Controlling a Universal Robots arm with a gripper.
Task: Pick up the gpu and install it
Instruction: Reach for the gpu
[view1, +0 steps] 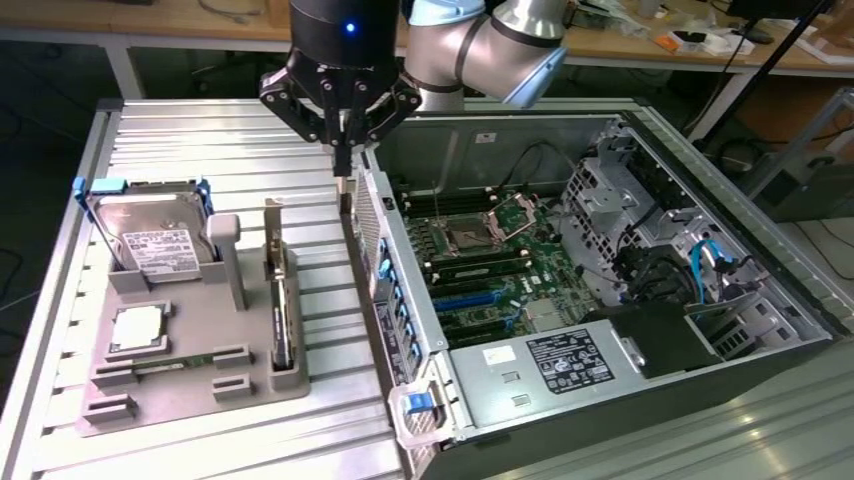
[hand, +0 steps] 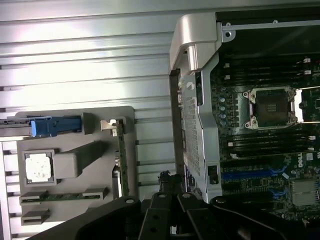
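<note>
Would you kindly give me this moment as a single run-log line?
tool: shut, nothing held | position: between gray holder and computer case, close to case wall | gpu: on edge in holder, not grasped

A ribbed metal table (view1: 187, 140) stands before a cluttered pale workbench (view1: 134, 15).

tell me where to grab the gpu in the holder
I'd grip the gpu by its long top edge, from straight above, pinching across its flat faces. It stands on edge in a slot of the holder, so the top edge is free while the bottom is seated.
</note>
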